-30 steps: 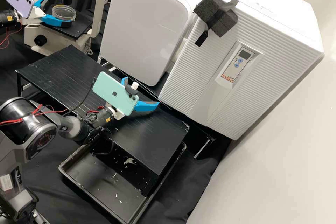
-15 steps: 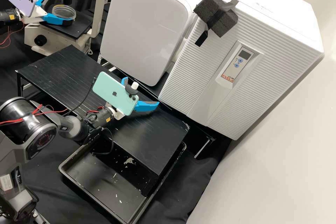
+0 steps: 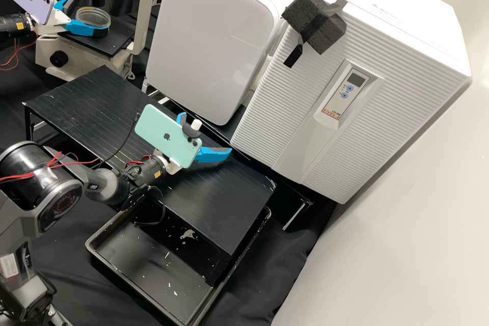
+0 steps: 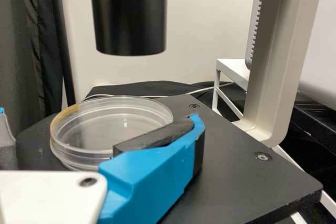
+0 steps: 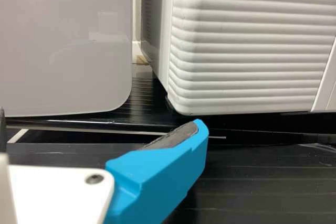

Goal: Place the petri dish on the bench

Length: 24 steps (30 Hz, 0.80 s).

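Note:
The clear, round petri dish [image 3: 92, 18] lies flat on the black stage of the microscope [image 3: 114, 39]. Beside it in the high view is my left gripper [image 3: 87, 14], its fingers apart. In the left wrist view, the dish [image 4: 113, 124] stands between the spread fingers of the left gripper [image 4: 100, 116]; one finger overlaps its near side, and a gap separates the dish from the other. My right gripper [image 3: 205, 133] hangs open and empty over the black slatted bench [image 3: 76, 107]. Its own wrist view shows the right gripper [image 5: 100, 129] with nothing between its fingers.
A black cylinder [image 4: 131, 14] of the microscope hangs above the stage, with an upright beige frame [image 4: 281, 51] beside it. Two white appliances [image 3: 214, 35] line the bench's back. A black tray [image 3: 147, 265] sits below the bench's front edge.
In the high view my left gripper has shifted slightly rightward, its near finger sliding farther along the dish. The dish and the right arm have stayed where they were.

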Tool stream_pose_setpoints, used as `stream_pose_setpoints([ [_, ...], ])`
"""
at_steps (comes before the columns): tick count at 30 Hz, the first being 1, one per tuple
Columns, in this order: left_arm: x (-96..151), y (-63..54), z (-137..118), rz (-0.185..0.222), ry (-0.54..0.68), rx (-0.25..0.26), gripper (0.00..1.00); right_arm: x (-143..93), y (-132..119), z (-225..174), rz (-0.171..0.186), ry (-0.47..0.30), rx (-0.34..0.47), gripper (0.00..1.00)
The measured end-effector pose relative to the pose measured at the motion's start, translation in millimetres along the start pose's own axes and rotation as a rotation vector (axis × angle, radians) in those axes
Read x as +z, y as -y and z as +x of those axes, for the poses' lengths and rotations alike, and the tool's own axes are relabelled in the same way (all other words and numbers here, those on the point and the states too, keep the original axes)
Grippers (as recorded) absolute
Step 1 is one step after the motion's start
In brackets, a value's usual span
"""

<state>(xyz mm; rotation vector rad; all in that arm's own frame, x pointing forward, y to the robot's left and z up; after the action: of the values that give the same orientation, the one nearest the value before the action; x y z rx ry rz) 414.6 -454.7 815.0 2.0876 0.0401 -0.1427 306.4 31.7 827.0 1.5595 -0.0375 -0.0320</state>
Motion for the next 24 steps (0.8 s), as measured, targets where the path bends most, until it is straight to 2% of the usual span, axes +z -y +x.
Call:
stream_pose_setpoints([
  [24, -6.3, 7.1, -1.8, -0.006, 0.009, 0.041, 0.0, 0.0, 0.0, 0.0, 0.0, 0.0, 0.0, 1.0],
])
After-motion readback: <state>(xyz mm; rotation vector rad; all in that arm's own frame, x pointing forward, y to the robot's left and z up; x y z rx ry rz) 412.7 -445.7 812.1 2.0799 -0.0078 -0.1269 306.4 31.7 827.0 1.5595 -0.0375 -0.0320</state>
